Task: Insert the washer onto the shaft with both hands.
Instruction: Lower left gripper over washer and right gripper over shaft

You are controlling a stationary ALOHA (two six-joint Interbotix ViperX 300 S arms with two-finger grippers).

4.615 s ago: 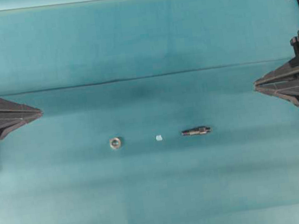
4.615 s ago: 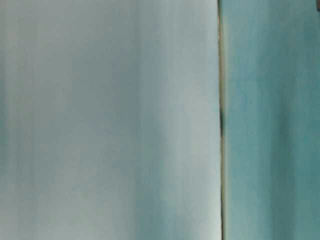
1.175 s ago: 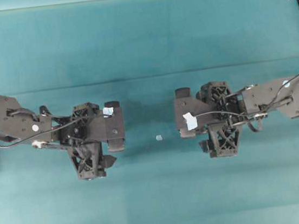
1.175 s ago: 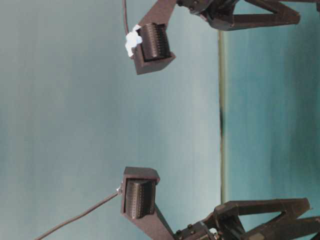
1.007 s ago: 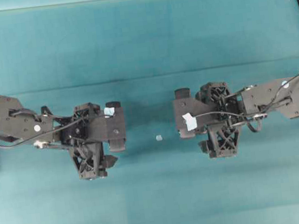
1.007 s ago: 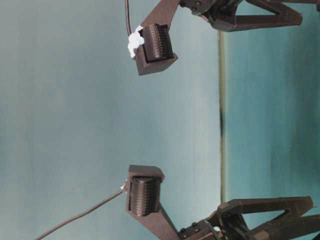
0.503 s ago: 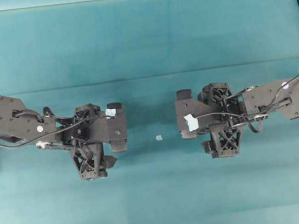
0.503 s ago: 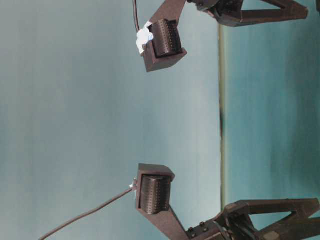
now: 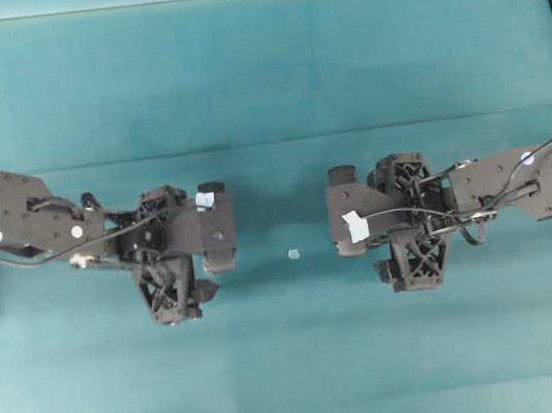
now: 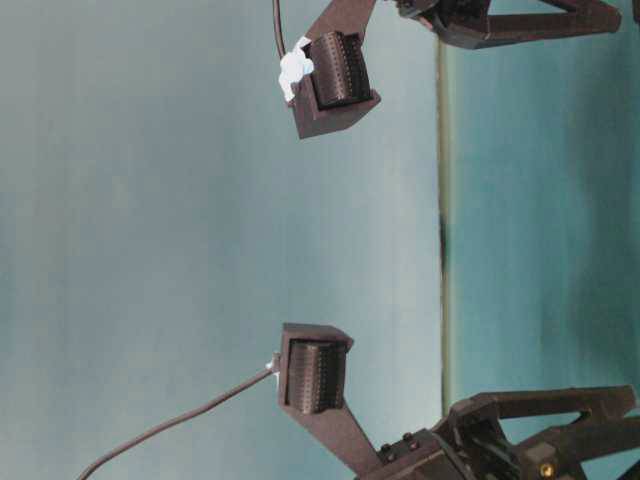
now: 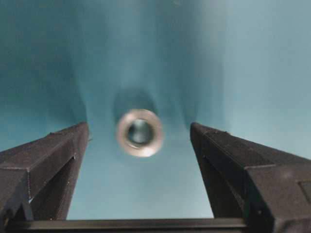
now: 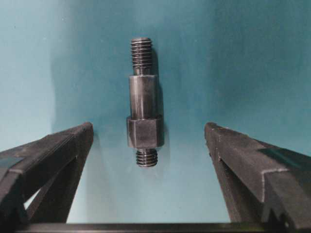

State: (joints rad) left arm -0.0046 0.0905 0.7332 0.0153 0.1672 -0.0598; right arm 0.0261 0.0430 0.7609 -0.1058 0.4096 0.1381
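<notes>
The left end effector point(image 11: 138, 150) is spread wide around the washer point(image 11: 139, 132), lying flat on the tabletop point(image 9: 259, 67) near the centre of its wrist view, ready for pickup. The right end effector point(image 12: 148, 150), likewise released, frames the shaft point(image 12: 144, 102). Since half a second earlier, positions are barely changed.

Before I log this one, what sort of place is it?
Probably a lab bench for two-armed robot manipulation: a teal cloth covers the table, the left claw and right claw hang open over a washer and a shaft.
</notes>
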